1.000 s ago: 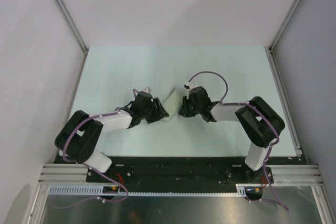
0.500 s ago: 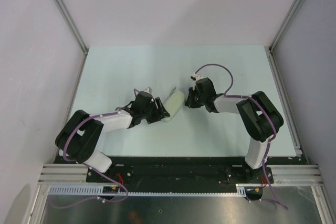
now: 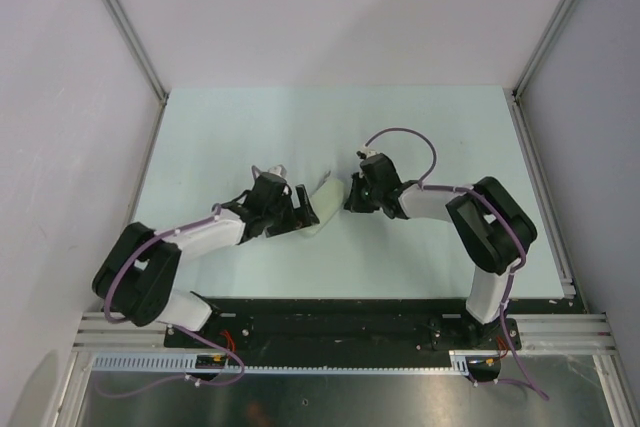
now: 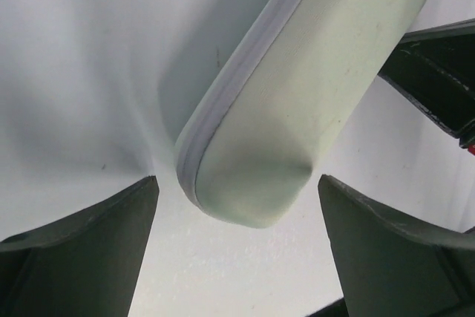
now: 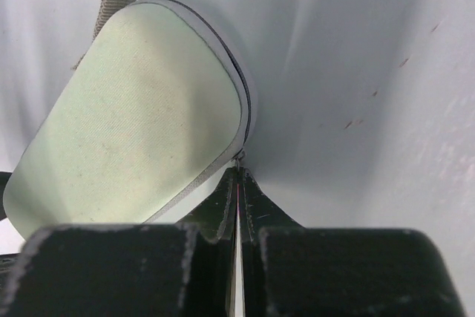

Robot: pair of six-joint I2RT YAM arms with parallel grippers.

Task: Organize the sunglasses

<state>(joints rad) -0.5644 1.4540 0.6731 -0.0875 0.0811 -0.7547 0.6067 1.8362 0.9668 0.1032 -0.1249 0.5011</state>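
I can't see the sunglasses; maybe they are inside the case (image 3: 326, 199). My left gripper (image 4: 236, 183) is wide open around its end, not touching. My right gripper (image 5: 237, 183) is closed tight at the zip (image 5: 246, 113). If it tugs, the loose case may slide.

Here's the left arm (image 3: 205, 234): smooth white shell along the link, bulky rounded black housings at the joints; the right arm (image 3: 430, 212) is its twin, white tube and black elbow block; a thin purple cable (image 3: 400, 135) arcs off the right one; a second purple cable (image 3: 185, 228) trails along the left one; the left gripper (image 3: 305, 209) reads all black from above, and up close its fingers (image 4: 82, 250) are dark, matte, wedge-shaped slabs; the right gripper (image 3: 350, 197) is black too, its fingers (image 5: 223, 209) tapering to thin points ahead of a blocky black body.
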